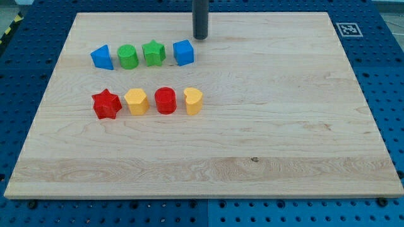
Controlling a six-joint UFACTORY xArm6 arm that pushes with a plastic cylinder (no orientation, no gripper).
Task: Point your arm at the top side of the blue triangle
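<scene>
The blue triangle (101, 57) lies at the left end of the upper row of blocks on the wooden board (284, 126). To its right in that row come a green cylinder (127, 57), a green star (153, 53) and a blue cube (184, 52). My tip (200, 37) is a dark rod coming down from the view's top. It stands just above and to the right of the blue cube, far to the right of the blue triangle, touching no block.
A lower row holds a red star (106, 104), a yellow block (136, 101), a red cylinder (165, 100) and a yellow heart (193, 101). A fiducial tag (348, 29) sits at the board's top right corner. Blue pegboard (25, 82) surrounds the board.
</scene>
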